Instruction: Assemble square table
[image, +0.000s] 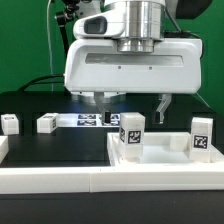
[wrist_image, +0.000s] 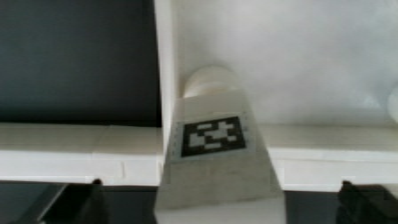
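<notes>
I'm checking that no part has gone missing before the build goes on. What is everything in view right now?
legs: four, white with black-and-white tags. Two small ones are on the table at the exterior view's left, and two stand upright inside the tabletop's rim.
tabletop: one, white, raised rim, near corner at the exterior view's right.
marker board: one, white with black tags, flat on the table under the hand.
rail: one clearly seen, white, along the near edge.
table: one, black, under everything.
hand: one, white, open and holding nothing, above the table's middle.
</notes>
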